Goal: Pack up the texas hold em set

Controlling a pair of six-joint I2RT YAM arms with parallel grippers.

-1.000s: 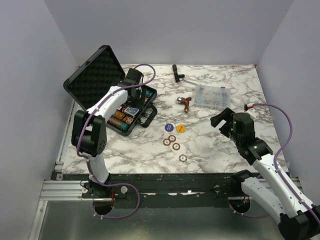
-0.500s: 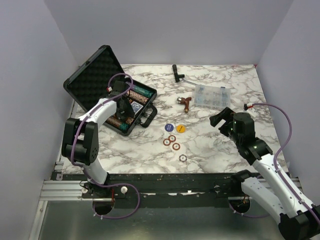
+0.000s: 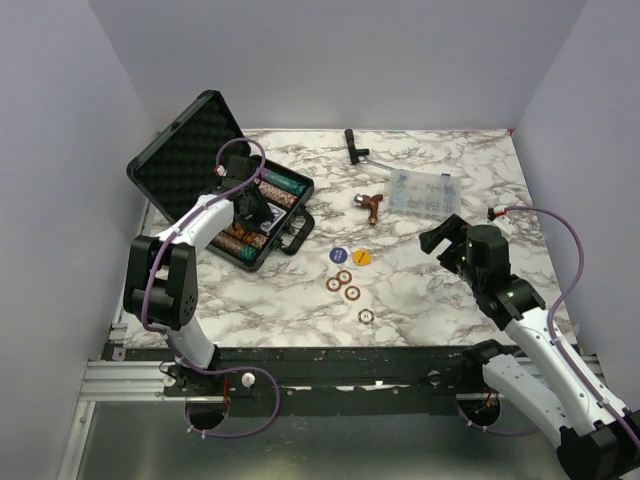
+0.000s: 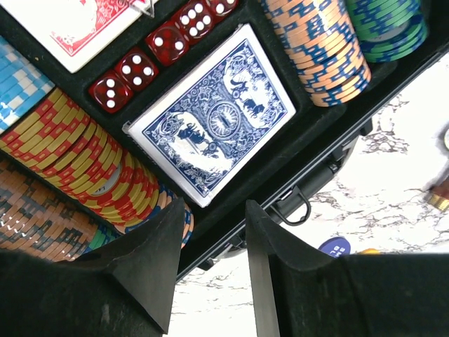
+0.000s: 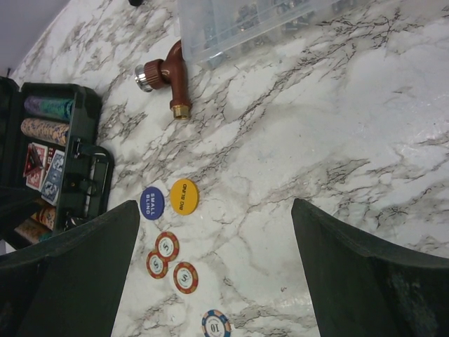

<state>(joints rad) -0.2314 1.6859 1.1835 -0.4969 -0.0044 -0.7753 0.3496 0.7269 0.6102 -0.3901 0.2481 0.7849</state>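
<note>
Left tool (image 4: 214, 210) narrowly parted, pinching nothing. Just beyond the tips, blue card deck (image 4: 210, 123) flat in open briefcase (image 3: 185, 150), long axis slanting across the gap. Flanking chip rows (image 4: 77, 158) cut off. Right tool (image 5: 216, 207) spread wide, empty, above loose chips (image 5: 184, 197) on bench (image 5: 337, 140).

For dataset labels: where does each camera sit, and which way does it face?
Top external: above, behind the arms, looking down on the white marbled table; left hand and right hand show.
Left wrist: on left arm, looking into the open black plastic briefcase at the blue card deck; own fingers show.
Right wrist: on right arm, facing across the table; own fingers show.
Shared by all: the blue round chip.
</note>
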